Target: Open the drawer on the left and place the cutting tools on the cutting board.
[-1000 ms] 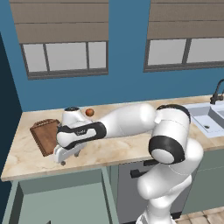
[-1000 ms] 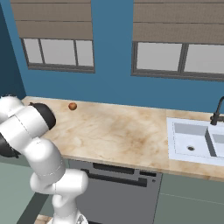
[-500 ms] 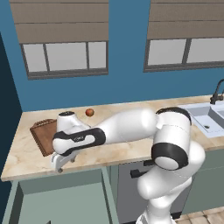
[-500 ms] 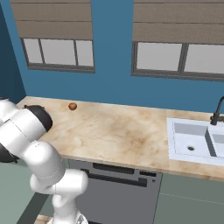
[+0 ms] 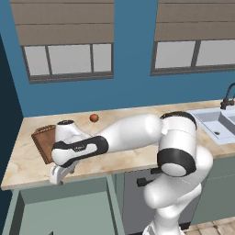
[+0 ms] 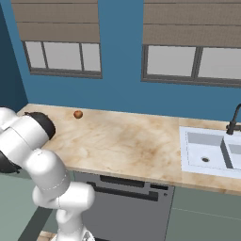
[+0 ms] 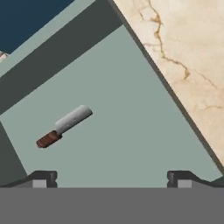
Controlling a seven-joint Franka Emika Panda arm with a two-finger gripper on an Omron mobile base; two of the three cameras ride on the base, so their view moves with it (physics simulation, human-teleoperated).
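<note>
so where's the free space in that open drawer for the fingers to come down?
In the hand view the drawer floor is bare on every side of the knife, widest between it and the wall along the counter. The open gripper hangs over bare floor. Tightest is the knife's brown-handle end, near the drawer's dark wall.

You are looking at a rendered home kitchen: a beige marble countertop (image 6: pixel 127 146) over grey-green cabinets, a white sink (image 6: pixel 207 150) with a dark faucet (image 6: pixel 233 120), blue walls and blinded windows (image 5: pixel 69 62).
</note>
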